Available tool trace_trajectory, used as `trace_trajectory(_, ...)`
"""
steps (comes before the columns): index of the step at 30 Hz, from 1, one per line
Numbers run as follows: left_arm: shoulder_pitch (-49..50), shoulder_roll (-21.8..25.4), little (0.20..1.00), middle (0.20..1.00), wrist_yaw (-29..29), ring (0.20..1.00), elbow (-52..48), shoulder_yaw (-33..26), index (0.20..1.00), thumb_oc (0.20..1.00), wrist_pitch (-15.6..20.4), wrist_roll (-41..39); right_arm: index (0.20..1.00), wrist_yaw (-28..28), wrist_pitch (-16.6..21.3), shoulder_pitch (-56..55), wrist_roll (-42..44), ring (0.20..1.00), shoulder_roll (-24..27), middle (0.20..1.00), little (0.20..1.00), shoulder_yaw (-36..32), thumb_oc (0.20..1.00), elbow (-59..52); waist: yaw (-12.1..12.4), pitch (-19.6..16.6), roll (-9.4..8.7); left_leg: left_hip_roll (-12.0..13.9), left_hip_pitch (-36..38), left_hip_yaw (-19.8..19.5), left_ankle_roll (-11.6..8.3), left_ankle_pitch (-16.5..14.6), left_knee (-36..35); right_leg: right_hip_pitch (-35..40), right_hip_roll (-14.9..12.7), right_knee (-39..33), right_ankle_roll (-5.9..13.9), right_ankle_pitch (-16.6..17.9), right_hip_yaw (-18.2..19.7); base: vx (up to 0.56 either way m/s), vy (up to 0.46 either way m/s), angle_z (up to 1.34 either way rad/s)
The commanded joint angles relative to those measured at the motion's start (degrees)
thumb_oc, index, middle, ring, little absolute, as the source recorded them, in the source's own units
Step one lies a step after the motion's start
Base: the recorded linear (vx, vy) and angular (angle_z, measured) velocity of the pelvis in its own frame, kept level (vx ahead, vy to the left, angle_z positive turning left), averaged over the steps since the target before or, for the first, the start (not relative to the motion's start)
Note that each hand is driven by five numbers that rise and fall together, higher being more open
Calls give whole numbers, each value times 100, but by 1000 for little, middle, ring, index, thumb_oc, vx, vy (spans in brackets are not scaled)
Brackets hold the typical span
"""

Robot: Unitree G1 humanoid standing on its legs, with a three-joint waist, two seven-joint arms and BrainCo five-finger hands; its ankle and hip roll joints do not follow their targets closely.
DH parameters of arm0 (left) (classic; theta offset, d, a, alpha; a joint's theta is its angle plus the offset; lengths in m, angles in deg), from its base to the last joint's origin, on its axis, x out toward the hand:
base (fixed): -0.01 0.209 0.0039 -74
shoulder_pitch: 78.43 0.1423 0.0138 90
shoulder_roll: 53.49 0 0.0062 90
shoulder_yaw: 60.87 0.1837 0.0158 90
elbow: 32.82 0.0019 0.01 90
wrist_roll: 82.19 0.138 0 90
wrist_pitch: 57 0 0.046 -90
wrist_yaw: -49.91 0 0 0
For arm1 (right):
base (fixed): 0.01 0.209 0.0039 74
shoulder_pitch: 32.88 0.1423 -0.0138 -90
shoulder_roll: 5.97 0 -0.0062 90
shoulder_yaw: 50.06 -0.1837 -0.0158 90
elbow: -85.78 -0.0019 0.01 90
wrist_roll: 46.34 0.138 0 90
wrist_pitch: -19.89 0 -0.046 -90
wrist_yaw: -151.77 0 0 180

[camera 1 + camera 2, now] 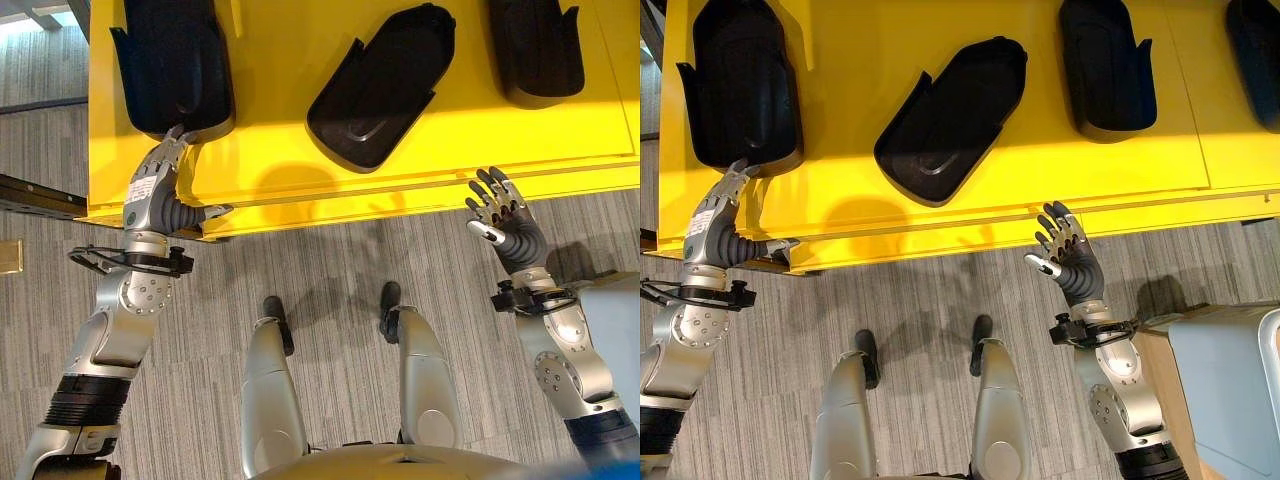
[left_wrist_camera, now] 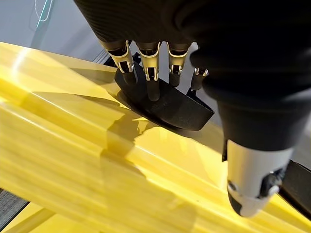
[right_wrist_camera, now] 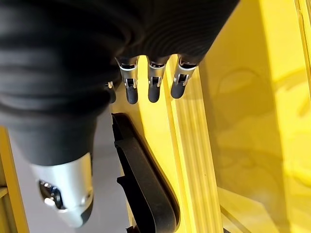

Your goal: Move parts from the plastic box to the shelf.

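Black part (image 1: 172, 62) on the yellow shelf (image 1: 290, 170) meets the left hand's (image 1: 152, 190) straight fingers; right hand (image 1: 508, 222) spread, empty.

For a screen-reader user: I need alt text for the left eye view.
Three black parts lie on a yellow shelf; the left hand reaches its straight fingers to the near edge of the left part. The right hand hovers open off the shelf's front edge, holding nothing.
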Motion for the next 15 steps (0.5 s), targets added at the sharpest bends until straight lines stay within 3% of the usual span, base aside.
trace_trajectory(1, -213, 155, 1000, 1000, 136, 1000, 4, -357, 1000, 1000, 117, 88, 1000, -92, 213, -78, 54, 1000, 38, 1000, 1000, -240, 1000, -380, -31, -62, 33, 191, -68, -204, -21, 37, -84, 575, -241, -201, 143, 26, 146, 0, 0, 0)
trace_trajectory(15, -446, 273, 1000, 1000, 237, 1000, 71, -366, 1000, 1000, 67, 146, 1000, -110, 221, -89, 86, 1000, 84, 1000, 1000, -245, 1000, -406, -61, -83, 45, 192, -123, -188, -18, 11, -22, 502, -233, -142, 144, 2, 176, 0, 0, 0)
